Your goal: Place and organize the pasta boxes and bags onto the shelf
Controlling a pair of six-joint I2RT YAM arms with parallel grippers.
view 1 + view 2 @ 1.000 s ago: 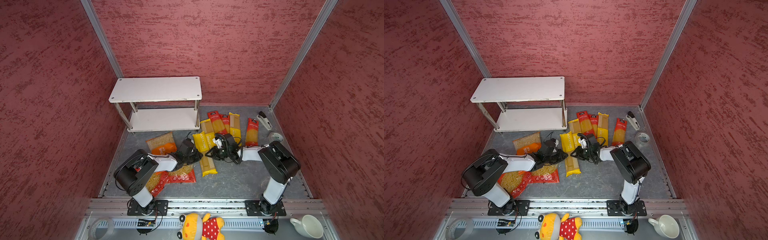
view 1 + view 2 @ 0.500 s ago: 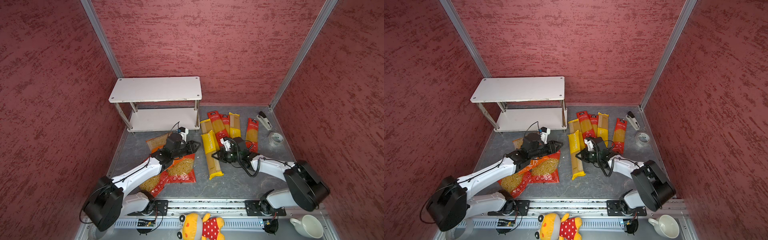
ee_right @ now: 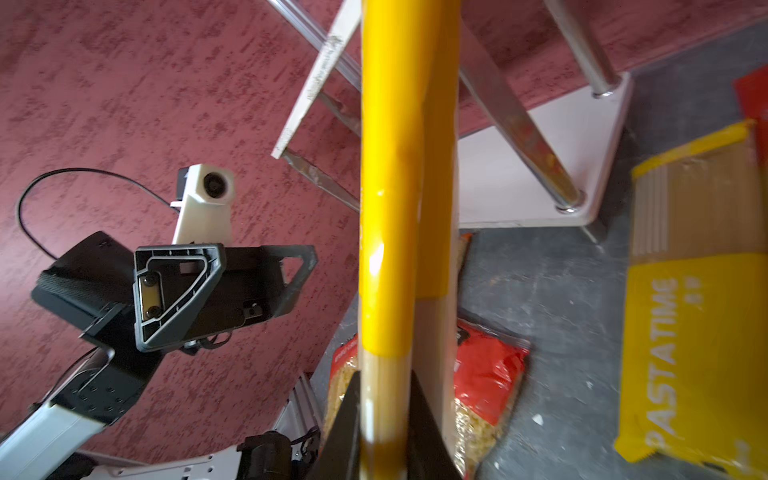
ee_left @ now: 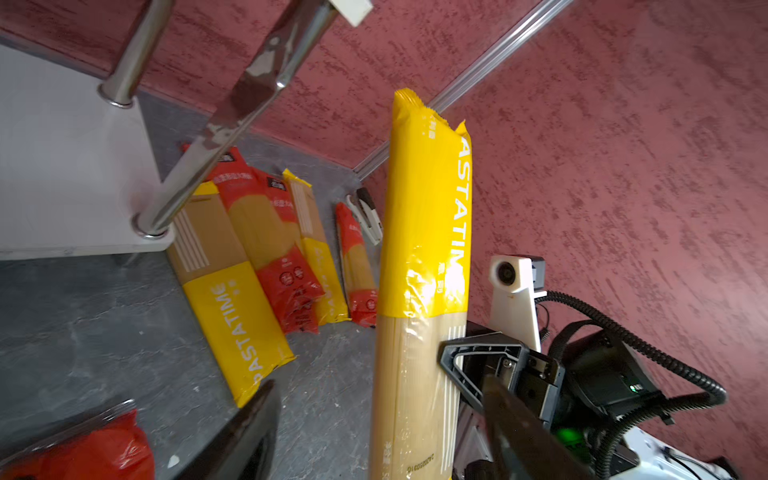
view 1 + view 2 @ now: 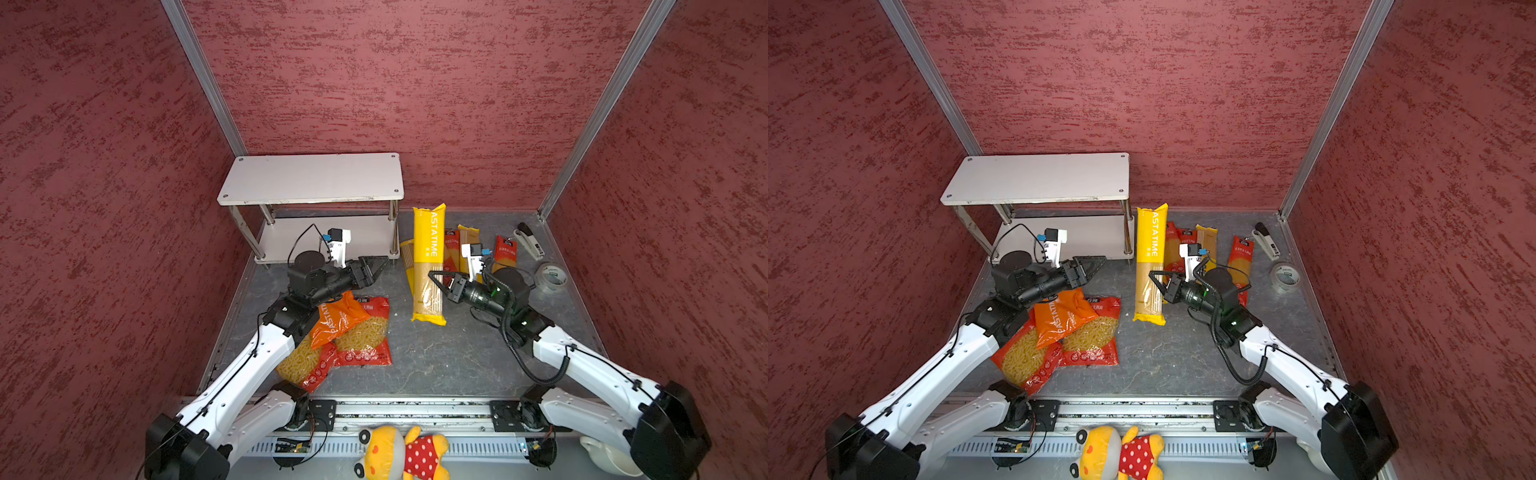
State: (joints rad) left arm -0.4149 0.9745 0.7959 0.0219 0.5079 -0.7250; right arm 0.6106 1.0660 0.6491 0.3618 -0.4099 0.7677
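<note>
Lifted yellow pack (image 5: 429,249) stands upright in right gripper (image 5: 437,286).

I get both top views bright, evenly lit from overhead, with a soft shadow under the top board of the white two-tier metal-posted shelf (image 5: 311,183). Its shiny post (image 4: 255,95) glares in the left wrist view. Beside the shelf, the yellow film-wrapped spaghetti pack (image 3: 390,208) glints white and blurs near the lens.

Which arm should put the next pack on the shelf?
Left: the right fingers clamp the yellow spaghetti pack, held upright beside the shelf; the left fingers are open and empty, ready to take it.
</note>
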